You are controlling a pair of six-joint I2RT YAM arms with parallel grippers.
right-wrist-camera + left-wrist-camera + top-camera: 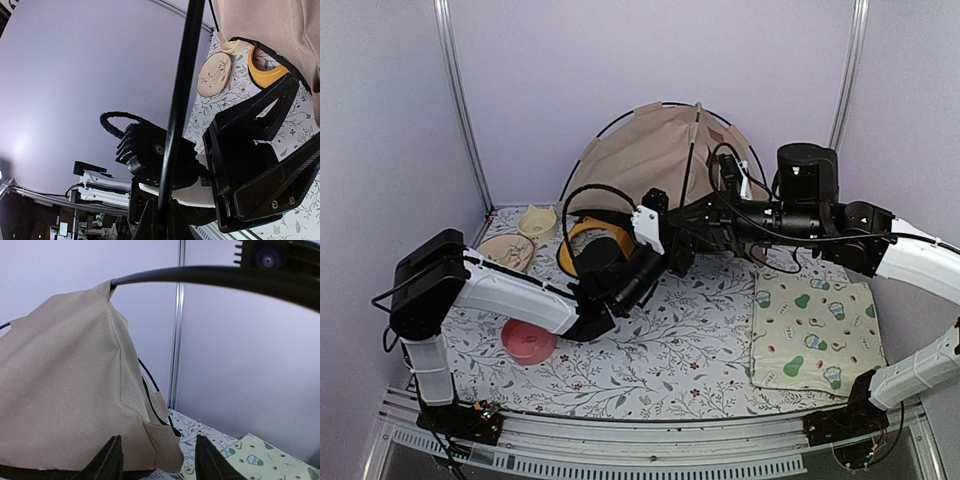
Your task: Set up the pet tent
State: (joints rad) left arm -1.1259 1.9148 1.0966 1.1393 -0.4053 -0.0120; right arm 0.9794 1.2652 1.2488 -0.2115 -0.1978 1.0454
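1. Pale lilac walls are seen behind a tabletop (700, 340) that is covered with a floral-printed cloth.
2. The pet tent (655, 150) is found at the rear middle of the tabletop, close to the back wall. Its tan fabric is raised into a dome under thin black arched poles.
3. The left gripper (678, 255) is held high in front of the tent, just right of a yellow feeder (588, 238). In the left wrist view its fingers (107, 460) are set well apart, with the tent fabric seen beyond the gap. Nothing is seen to be clamped between them.
4. The right gripper (695, 212) is reached in from the right, just beside the left one, at the front of the tent. In the right wrist view a black pole (180, 100) runs down between its fingertips, and the gripper (161, 222) is closed around that pole.
5. A cream mat (815, 330) with green prints is laid flat at the right of the tabletop, apart from the tent.
6. A pink bowl (528, 343) is placed near the front left. A beige plate (505, 252) and a small cream bowl (538, 222) are set at the rear left, near the feeder.
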